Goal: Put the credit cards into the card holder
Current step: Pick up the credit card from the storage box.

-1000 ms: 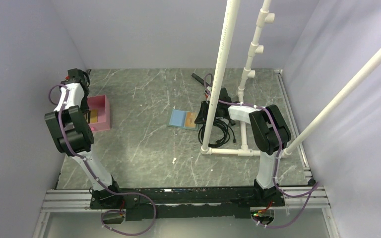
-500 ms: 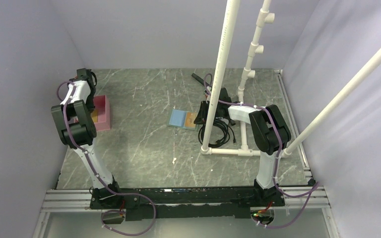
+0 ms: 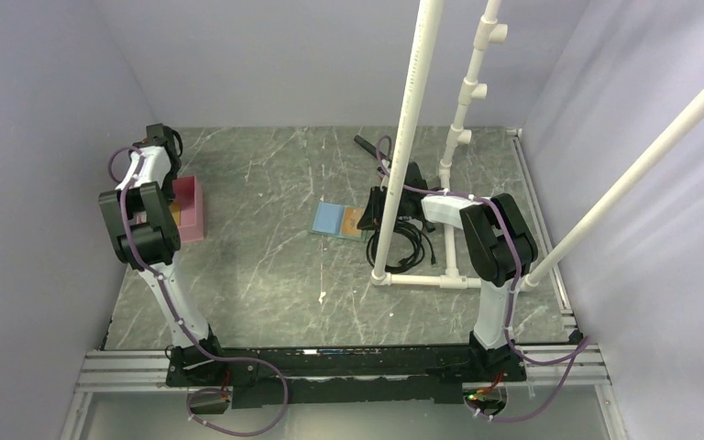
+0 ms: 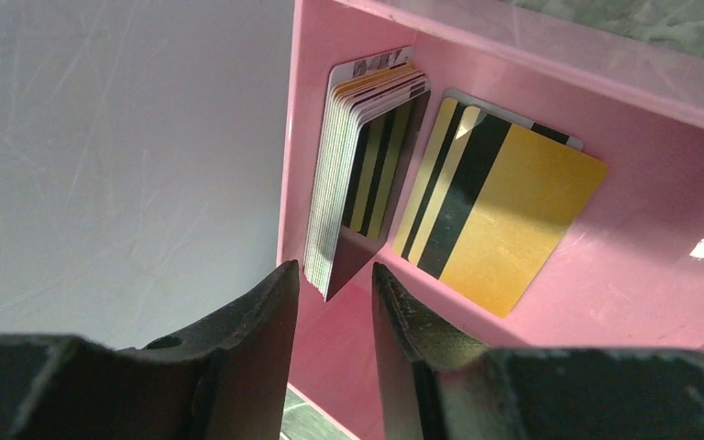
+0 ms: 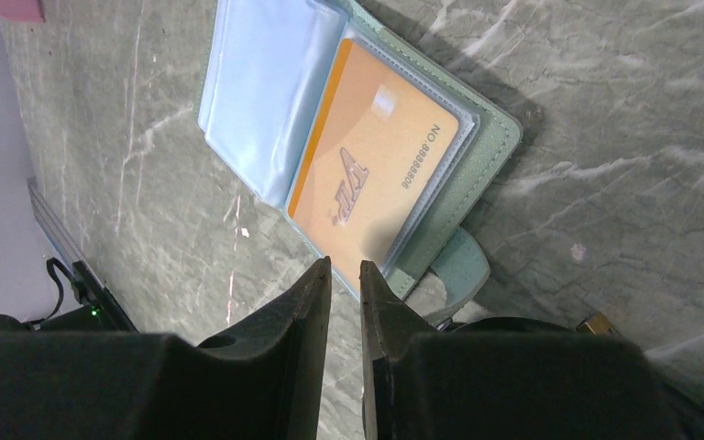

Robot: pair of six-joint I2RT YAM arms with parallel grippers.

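Left tool [image 4: 335,275]: jaws narrow, astride the corner of a leaning stack of gold-and-black credit cards [image 4: 367,147]; grip not determinable. Stack stands in a pink plastic tray [image 4: 660,266]. Right tool [image 5: 345,270]: narrow, empty, just beside the open muted-green card holder [image 5: 493,137] on the grey marbled counter [image 5: 605,183].

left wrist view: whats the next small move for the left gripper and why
Probably ease the left gripper a little forward, then close on the upright stack of striped gold cards. Its open jaws flank only the stack's near corner, which leans on the side wall of the pink plastic tray, so a grip now looks shallow.
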